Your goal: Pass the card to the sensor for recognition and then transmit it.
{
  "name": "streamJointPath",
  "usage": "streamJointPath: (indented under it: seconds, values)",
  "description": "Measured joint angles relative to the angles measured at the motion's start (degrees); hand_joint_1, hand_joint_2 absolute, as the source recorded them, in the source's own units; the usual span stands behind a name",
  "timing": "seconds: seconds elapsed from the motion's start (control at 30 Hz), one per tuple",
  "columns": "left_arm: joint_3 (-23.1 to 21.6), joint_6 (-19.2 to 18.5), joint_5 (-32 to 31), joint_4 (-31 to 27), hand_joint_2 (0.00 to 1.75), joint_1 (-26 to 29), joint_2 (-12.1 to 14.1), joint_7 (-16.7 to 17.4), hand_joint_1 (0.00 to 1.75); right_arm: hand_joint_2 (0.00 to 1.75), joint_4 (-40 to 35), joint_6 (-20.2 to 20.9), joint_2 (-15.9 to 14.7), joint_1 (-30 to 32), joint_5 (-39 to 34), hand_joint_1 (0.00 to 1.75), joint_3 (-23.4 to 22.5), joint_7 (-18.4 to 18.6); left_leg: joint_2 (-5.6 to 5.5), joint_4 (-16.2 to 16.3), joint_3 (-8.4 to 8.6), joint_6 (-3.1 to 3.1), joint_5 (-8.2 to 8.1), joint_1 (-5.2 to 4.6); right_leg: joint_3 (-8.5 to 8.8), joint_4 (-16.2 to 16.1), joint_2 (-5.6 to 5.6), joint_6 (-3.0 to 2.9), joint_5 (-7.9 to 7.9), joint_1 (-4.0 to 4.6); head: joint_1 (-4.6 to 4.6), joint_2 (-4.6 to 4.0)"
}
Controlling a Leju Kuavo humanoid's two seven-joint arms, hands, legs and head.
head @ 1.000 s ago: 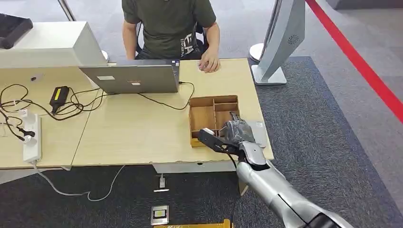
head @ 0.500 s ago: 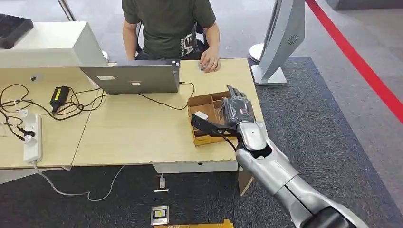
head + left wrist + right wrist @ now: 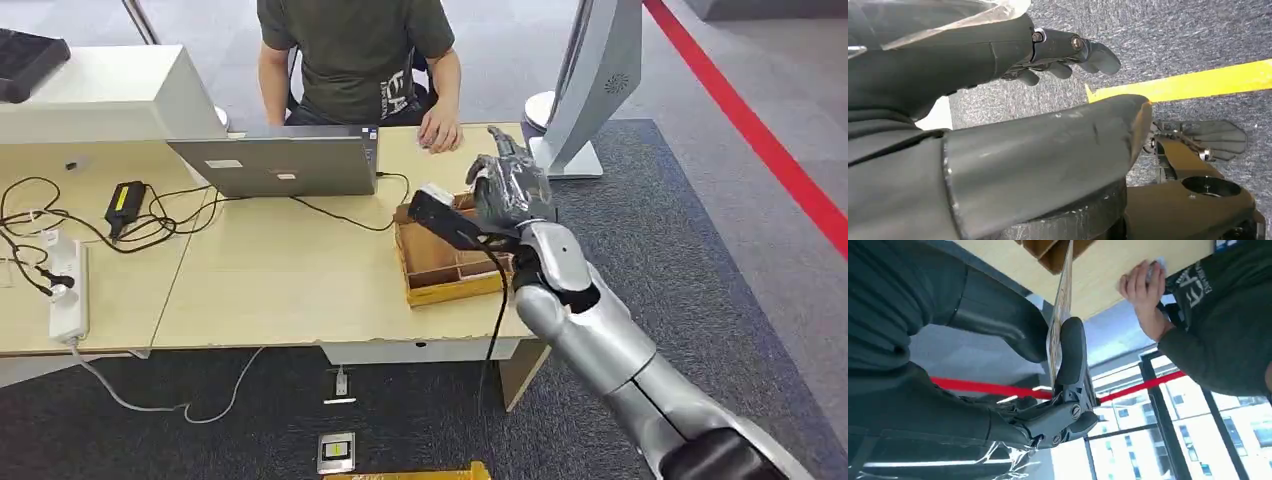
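Observation:
My right hand (image 3: 508,188) is raised above the far side of the wooden compartment box (image 3: 440,278) on the desk. In the right wrist view it pinches a thin card (image 3: 1063,300), seen edge-on, between thumb (image 3: 1071,352) and fingers. From the head view the hand's back hides the card. A person sits across the desk with a hand (image 3: 440,130) resting on the tabletop just beyond my hand. My left hand (image 3: 1068,47) hangs over the carpet, fingers loosely apart and holding nothing.
A laptop (image 3: 275,165) stands mid-desk with a cable running towards the box. Cables, a power brick (image 3: 125,203) and a power strip (image 3: 68,290) lie at the left. A white stand (image 3: 590,90) rises off the desk's far right corner, with a red floor line (image 3: 760,140) beyond.
My right hand has risen from the box's near edge and moved away from me, towards the person, carrying the card. The box now sits slightly askew.

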Motion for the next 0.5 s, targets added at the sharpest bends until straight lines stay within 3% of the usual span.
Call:
streamJointPath:
  seconds: [0.13,0.3,0.5]
  values:
    - [-0.02,0.02,-0.41,0.00,0.00,-0.04,0.00,-0.07,0.00,1.75,2.40,-1.35,0.26,-2.80,-1.33,1.75,-0.02,0.48,-0.01,0.00,-0.01,-0.01,0.01,0.00,0.01,0.00,0.00,0.00,0.00,0.00,0.00,0.00]
    - [-0.15,0.04,-0.57,0.00,0.00,-0.10,0.00,-0.15,0.00,1.75,7.32,0.12,1.90,-6.53,-0.15,1.75,0.61,2.62,-0.02,0.00,-0.02,-0.02,0.02,0.01,0.00,0.02,0.00,0.00,0.01,0.01,0.00,0.00]
    - [-0.15,0.46,0.72,0.00,0.00,-0.08,-0.11,-0.15,0.00,1.75,13.60,0.88,4.42,-9.56,0.11,1.75,1.66,2.69,-0.04,-0.01,-0.04,-0.02,0.02,0.01,0.00,0.02,-0.01,-0.01,0.01,0.01,0.00,0.00]
